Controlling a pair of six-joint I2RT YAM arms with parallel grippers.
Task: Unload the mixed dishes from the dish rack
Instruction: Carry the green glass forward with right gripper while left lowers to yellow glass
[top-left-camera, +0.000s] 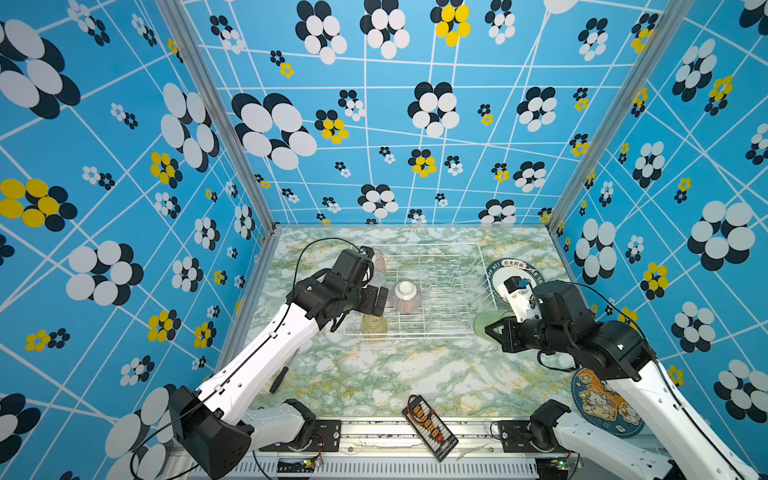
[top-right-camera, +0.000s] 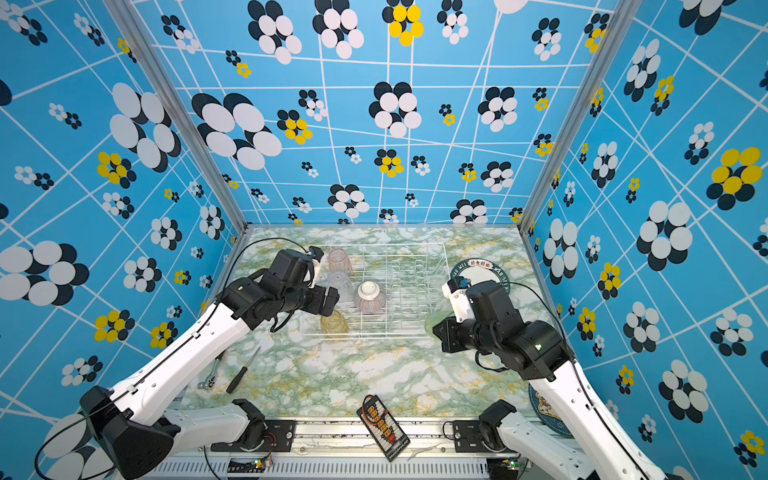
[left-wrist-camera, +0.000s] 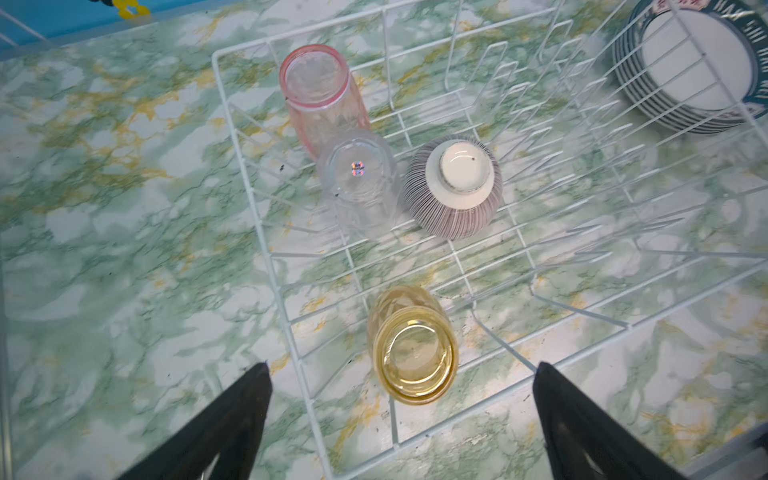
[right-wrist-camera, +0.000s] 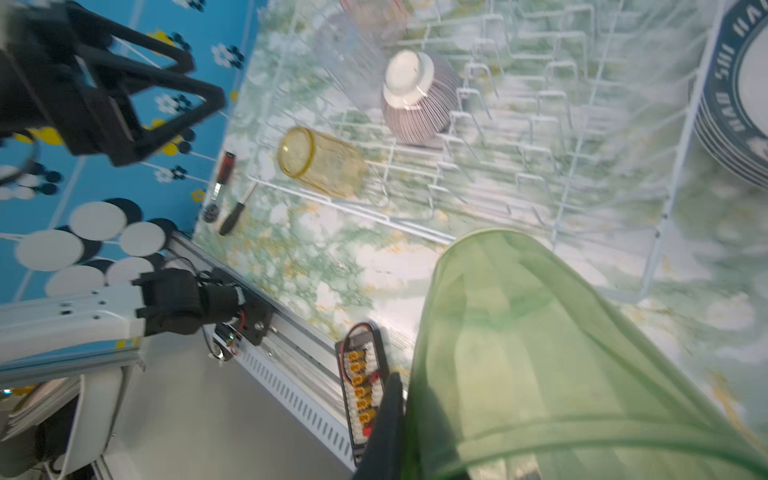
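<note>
The white wire dish rack (top-left-camera: 436, 333) (left-wrist-camera: 426, 436) holds upside-down dishes: a pink tumbler (left-wrist-camera: 320, 91), a clear tumbler (left-wrist-camera: 359, 178), a yellow tumbler (top-left-camera: 374, 326) (left-wrist-camera: 413, 345) and a purple-striped bowl (top-left-camera: 405, 296) (left-wrist-camera: 455, 187). Green-rimmed plates (top-left-camera: 505, 270) (right-wrist-camera: 744, 83) lie stacked on the table to the right of the rack. My left gripper (top-left-camera: 376, 301) (left-wrist-camera: 401, 370) hangs open over the rack's left side, above the yellow tumbler and holding nothing. My right gripper (top-left-camera: 492, 330) (right-wrist-camera: 409, 399) is shut on the rim of a green tumbler (top-left-camera: 484, 322) (right-wrist-camera: 540, 353), off the rack's front right corner.
A black board with orange connectors (top-left-camera: 430, 428) lies at the table's front edge. A screwdriver (top-right-camera: 239, 376) and a ratchet (top-right-camera: 208, 376) lie at the front left. A round blue cartoon mat (top-left-camera: 602, 403) sits at the front right, partly under the right arm.
</note>
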